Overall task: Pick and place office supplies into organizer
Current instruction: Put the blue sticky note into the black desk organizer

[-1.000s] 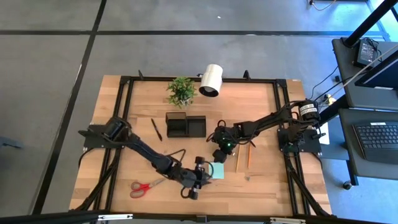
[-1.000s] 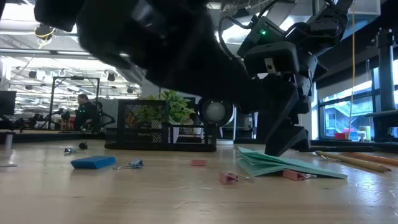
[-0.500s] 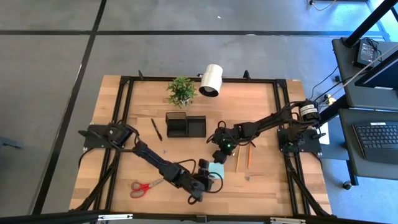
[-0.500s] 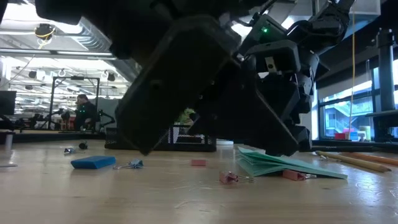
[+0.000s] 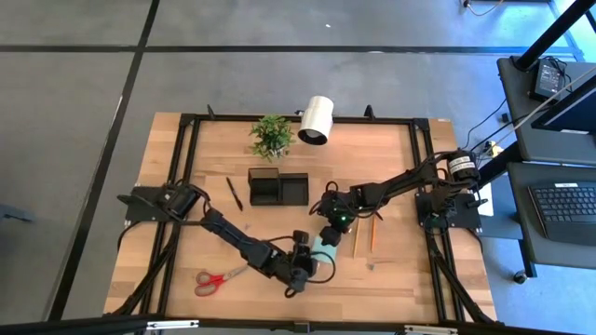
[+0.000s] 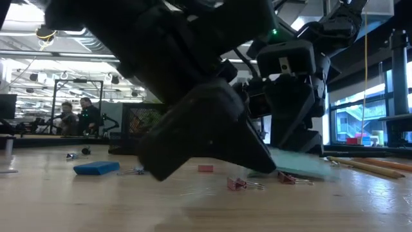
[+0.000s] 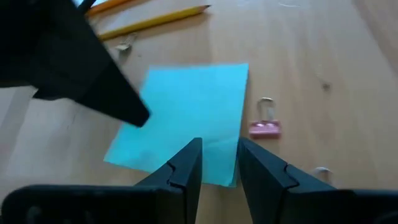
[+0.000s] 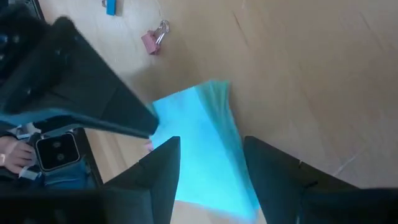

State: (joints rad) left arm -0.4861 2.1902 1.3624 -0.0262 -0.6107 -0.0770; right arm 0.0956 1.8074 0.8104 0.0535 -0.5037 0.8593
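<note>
The pale teal note pad point(image 5: 326, 253) lies flat on the wood, and both grippers stand at it. My left gripper point(image 7: 219, 144) slants in from the near left, its fingers a narrow gap apart over the pad's near corner point(image 7: 231, 177). My right gripper point(image 8: 211, 146) points down over the pad point(image 8: 208, 155), open about half as wide as the pad, with the pad showing between its fingers. The red-handled scissors point(image 5: 214, 279), the dark pen point(image 5: 234, 194), two pencils point(image 5: 355, 239) and the blue piece point(image 6: 96, 168) lie loose. The black organizer point(image 5: 277, 187) stands farther back. My left gripper has one fingertip point(image 7: 189, 158) over the sheet and the other point(image 7: 255, 158) just outside the pad's side edge, but I cannot tell whether either touches. My right gripper comes from above; one fingertip point(image 7: 134, 115) sits on the pad's side edge point(image 7: 146, 121). The pad's far pages point(image 8: 217, 99) fan up.
Pink clips lie on the wood near the pad point(image 7: 264, 127) point(image 6: 237, 184) point(image 8: 152, 38). The green plant point(image 5: 270, 136) and the white lamp point(image 5: 317, 119) stand at the far edge. People sit in the room behind point(image 6: 84, 116). Bare wood shows at the near right.
My left gripper has moved down toward the table and slightly toward the far edge, closing in on the note pad, and it now fills the middle of the low view. In that view the pad's fanned pages look flatter than before. The right arm has kept still.
</note>
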